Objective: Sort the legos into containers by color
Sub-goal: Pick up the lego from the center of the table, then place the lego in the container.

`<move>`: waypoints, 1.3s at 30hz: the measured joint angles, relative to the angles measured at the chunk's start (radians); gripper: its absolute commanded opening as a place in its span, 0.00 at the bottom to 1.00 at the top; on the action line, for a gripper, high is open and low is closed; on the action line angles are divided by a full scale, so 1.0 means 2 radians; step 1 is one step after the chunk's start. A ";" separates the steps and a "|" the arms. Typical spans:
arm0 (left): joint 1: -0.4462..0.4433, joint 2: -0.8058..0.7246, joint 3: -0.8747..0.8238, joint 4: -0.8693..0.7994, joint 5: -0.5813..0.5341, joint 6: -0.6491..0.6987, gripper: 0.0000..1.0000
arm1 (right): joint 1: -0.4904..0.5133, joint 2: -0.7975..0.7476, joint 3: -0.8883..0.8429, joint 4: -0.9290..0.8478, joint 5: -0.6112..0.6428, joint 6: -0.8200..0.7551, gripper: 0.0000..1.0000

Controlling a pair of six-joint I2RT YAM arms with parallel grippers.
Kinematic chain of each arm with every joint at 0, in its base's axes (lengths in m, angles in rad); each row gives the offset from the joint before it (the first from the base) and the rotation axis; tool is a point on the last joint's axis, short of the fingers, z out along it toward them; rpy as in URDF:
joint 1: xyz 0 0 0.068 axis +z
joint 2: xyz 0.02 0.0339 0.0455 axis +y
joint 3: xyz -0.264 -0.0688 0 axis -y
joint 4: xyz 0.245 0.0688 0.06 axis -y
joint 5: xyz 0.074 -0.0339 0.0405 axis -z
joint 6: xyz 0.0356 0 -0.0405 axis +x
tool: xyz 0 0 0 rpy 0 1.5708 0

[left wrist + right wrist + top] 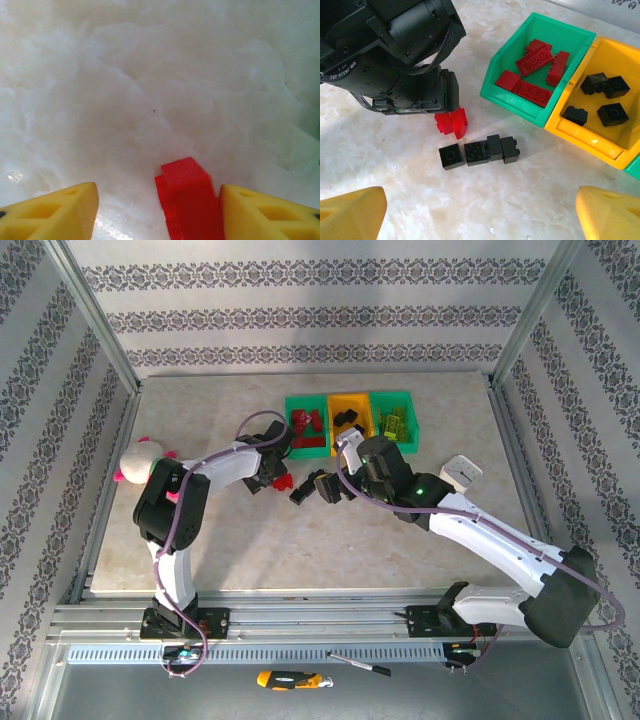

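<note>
A red lego [190,200] lies on the marble between my left gripper's [159,197] yellow fingers. It touches the right finger; the left finger stands well apart, so the jaws are open around it. In the right wrist view the same red lego [451,122] sits under the left arm's black wrist [410,80]. Just below it lies a row of black legos [480,151]. My right gripper [480,210] hangs open above them, holding nothing. The containers stand in a row: a green bin [515,102] with red legos [535,57], a yellow bin [580,140] with black legos [612,114], and a second green bin [395,397] with lime legos [393,424].
A pink-and-white plush toy [140,460] lies at the left edge of the table, beside the left arm. A small white clock [461,472] stands right of the bins. Both grippers [300,485] work close together in the table's middle.
</note>
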 measured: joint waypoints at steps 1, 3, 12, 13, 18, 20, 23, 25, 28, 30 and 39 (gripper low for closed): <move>0.001 0.001 0.000 0.000 0.002 0.000 0.54 | 0.000 0.000 0.000 0.000 0.000 0.000 0.97; 0.001 0.004 0.000 0.000 0.005 -0.001 0.50 | 0.000 0.000 0.000 0.000 -0.001 0.000 0.97; 0.003 0.004 0.000 0.000 0.019 -0.005 0.31 | 0.000 0.000 0.000 0.000 -0.002 0.000 0.97; 0.003 0.004 0.000 0.000 0.019 -0.006 0.29 | 0.000 0.000 0.000 0.000 -0.002 0.000 0.97; 0.003 0.003 0.000 0.000 0.019 -0.005 0.24 | 0.000 0.000 0.000 0.000 -0.003 0.000 0.97; 0.003 0.002 -0.001 0.000 0.019 -0.004 0.24 | 0.000 0.000 0.000 0.000 -0.003 0.000 0.97; 0.003 -0.006 -0.004 -0.002 0.019 0.002 0.24 | 0.000 0.000 0.000 0.000 -0.003 0.000 0.97; 0.003 -0.015 -0.004 -0.003 0.019 0.008 0.24 | 0.000 0.000 0.000 0.000 -0.003 0.001 0.97; 0.003 -0.030 0.001 -0.007 0.019 0.022 0.24 | 0.000 0.000 0.000 0.002 -0.003 0.002 0.97; 0.003 -0.036 0.014 -0.011 0.019 0.033 0.24 | 0.000 0.000 0.000 0.004 -0.003 0.002 0.97; 0.003 -0.024 0.140 -0.019 0.019 0.081 0.23 | -0.001 -0.012 0.000 0.008 -0.003 0.004 0.97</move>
